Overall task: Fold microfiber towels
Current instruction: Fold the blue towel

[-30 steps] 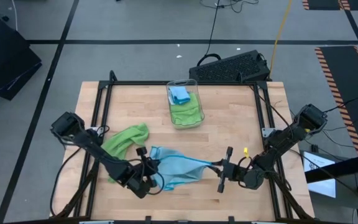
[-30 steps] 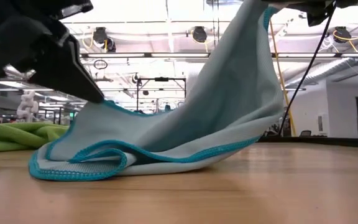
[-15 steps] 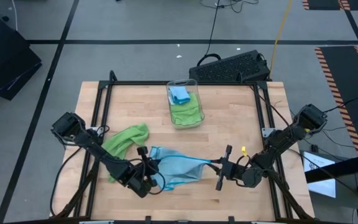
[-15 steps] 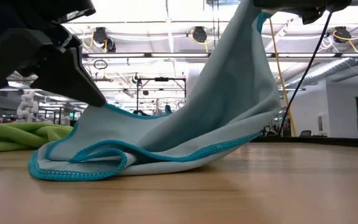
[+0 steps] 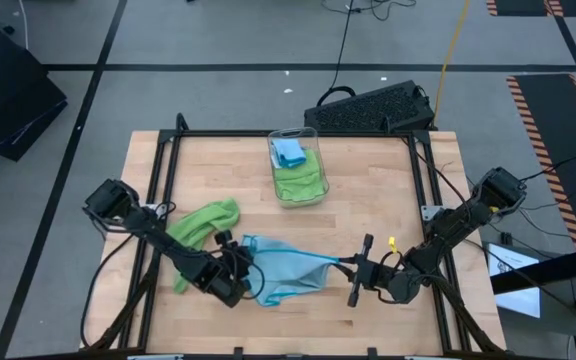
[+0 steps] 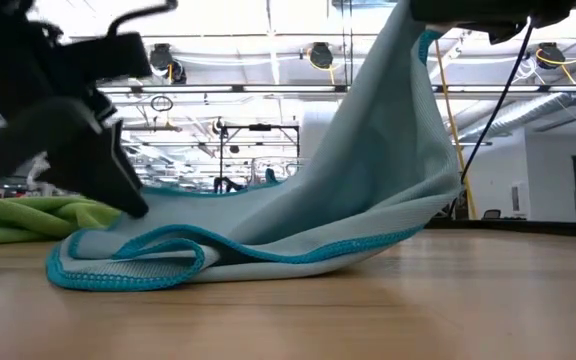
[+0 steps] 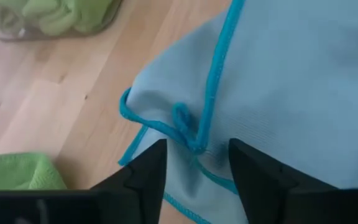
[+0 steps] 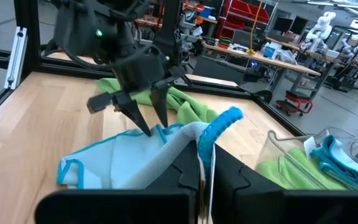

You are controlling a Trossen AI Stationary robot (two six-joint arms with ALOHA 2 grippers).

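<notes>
Near the front edge of the table [image 5: 368,190], the blue towel [image 5: 286,272] lies partly spread, its left end folded on the wood. The right gripper [image 5: 349,264] is clamped on its right corner, lifting it. The left gripper [image 5: 246,272] stands at the left end, fingers [image 7: 263,180] apart (a fold of cloth between them). Toward the left edge lies a bunched green towel [image 5: 201,226]. At the back edge, a clear bin [image 5: 297,166] holds green and blue towels.

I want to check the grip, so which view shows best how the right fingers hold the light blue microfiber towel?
The right wrist view: the right fingers pinch the light blue microfiber towel's teal-edged corner. The high view shows it small; the low view shows it lifted; the left wrist view doesn't show the right fingers.
</notes>
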